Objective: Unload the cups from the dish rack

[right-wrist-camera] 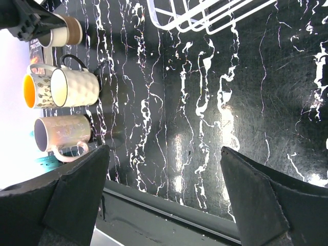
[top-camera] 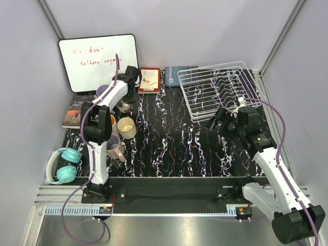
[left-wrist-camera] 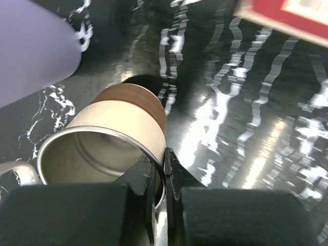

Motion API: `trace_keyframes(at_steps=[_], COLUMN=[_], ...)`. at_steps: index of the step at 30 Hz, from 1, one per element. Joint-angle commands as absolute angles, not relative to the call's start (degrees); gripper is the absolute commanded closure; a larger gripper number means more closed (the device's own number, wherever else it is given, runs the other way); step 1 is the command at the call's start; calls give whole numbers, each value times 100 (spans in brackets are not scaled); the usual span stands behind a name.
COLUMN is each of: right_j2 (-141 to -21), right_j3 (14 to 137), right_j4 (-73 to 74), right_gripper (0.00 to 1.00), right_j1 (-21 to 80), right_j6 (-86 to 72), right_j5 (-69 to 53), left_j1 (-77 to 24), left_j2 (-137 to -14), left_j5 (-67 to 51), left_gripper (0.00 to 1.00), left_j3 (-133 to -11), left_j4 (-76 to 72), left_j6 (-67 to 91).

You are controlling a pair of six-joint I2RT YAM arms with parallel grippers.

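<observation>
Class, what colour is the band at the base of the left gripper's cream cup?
Brown band on the cream cup; clearest in left wrist view.

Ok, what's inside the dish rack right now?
Only its own wire tines show inside the dish rack; no cup is visible there. The right arm covers part of its near edge, so that strip can't be checked.

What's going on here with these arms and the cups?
The left gripper is shut on the rim of a brown-banded cup, at the far left of the mat beside the other cups. No cups show in the rack, so this is probably the last one out. The right gripper is open over the mat just in front of the rack, holding nothing.
</observation>
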State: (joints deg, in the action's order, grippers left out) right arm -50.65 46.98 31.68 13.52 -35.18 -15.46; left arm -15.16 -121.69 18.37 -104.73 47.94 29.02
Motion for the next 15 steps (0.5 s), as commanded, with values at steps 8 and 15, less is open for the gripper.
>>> trace_keyframes(at_steps=[8, 15], right_j2=[-5220, -5308], right_j3=[4975, 4940], right_j4=[3094, 2962], right_gripper=[3, 3], right_j1=[1380, 1380], right_j6=[-3340, -3357], right_j5=[-1371, -1433], left_j1=[-1468, -1468], left_j2=[-12401, -12034], left_j5=[1617, 1555], left_gripper=[75, 34], left_j3=[-10837, -10732], left_j4=[4992, 4983], left_j6=[2997, 3085])
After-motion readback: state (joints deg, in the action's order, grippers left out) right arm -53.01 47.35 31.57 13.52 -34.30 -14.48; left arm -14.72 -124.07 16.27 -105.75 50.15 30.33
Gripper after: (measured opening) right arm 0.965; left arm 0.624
